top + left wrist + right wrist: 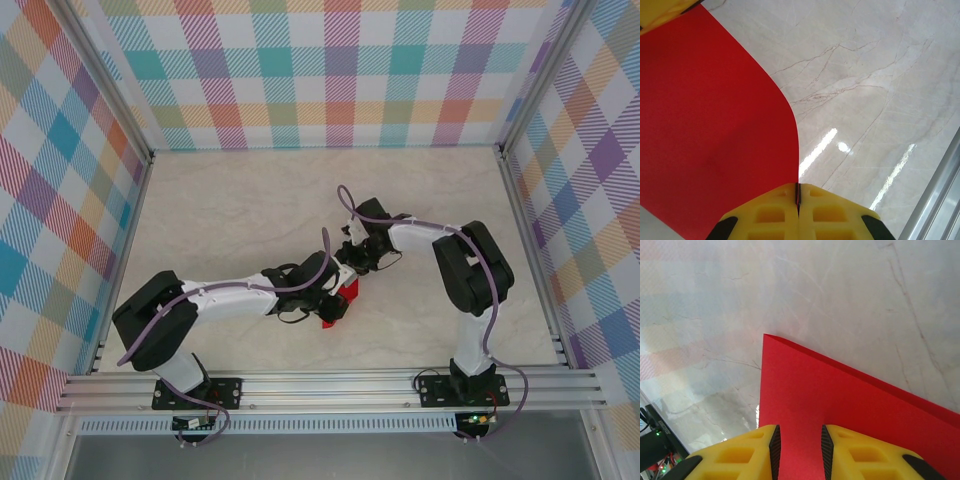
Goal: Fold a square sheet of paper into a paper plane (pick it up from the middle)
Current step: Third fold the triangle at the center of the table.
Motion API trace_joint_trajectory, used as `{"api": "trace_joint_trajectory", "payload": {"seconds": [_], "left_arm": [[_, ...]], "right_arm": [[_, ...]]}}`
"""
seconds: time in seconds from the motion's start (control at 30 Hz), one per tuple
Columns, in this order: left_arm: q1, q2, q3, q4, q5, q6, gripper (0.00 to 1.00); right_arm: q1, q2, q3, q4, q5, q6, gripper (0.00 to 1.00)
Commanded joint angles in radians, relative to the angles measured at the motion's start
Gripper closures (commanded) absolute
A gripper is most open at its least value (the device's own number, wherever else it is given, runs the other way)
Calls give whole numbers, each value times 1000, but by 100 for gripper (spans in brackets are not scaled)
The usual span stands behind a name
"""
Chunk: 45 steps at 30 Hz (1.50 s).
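Left jaws are clamping the square sheet of paper (705, 125), right jaws are gaping astride its 12 o'clock edge, probably risking a crumple on closing.

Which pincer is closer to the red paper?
Left. The left pincer is shut on the red paper; the right pincer stands open astride it, not clamped.

Nothing to read from where I stand: no words, labels, brands or numbers on anything in sight.
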Motion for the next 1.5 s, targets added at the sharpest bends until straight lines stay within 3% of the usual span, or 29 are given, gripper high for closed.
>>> {"api": "trace_joint_trajectory", "payload": {"seconds": [0.0,0.37,0.73,1.03,1.47], "left_arm": [[16,6,6,-3,34,5,97],[53,-28,-35,-9,86,13,97],[91,-1,-20,3,179,31,95],[141,40,-19,21,266,32,93],[215,112,5,6,317,71,91]], "right_arm": [[-5,-5,21,-31,14,-34,70],[-11,-127,-2,-36,-18,-28,69],[-11,-3,22,-6,-70,-16,73],[-11,46,-5,-41,45,-47,76],[-11,33,-21,-46,41,-75,76]]}}
